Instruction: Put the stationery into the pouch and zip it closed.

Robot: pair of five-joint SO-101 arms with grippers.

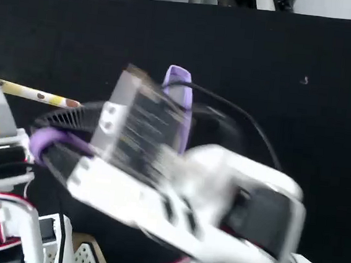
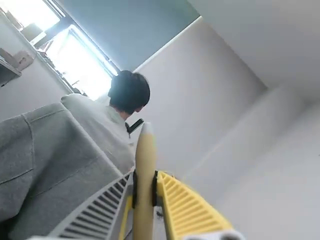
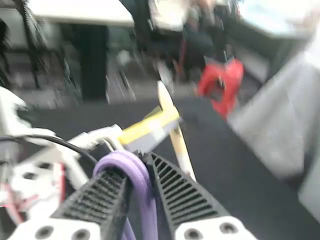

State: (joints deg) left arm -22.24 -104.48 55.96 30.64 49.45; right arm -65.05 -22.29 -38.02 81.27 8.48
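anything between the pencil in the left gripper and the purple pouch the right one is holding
No loose thing. The pencil in the left gripper lies close to the purple pouch; only the right gripper's own black finger, clamped on the pouch, sits between them. The pouch's opening cannot be seen.

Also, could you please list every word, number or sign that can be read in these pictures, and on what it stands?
No text can be read.
Label on an arm: lines of print, too blurred to read.
Pencil in the left gripper: brown spots, no words.
Purple item in the right gripper: no print seen.
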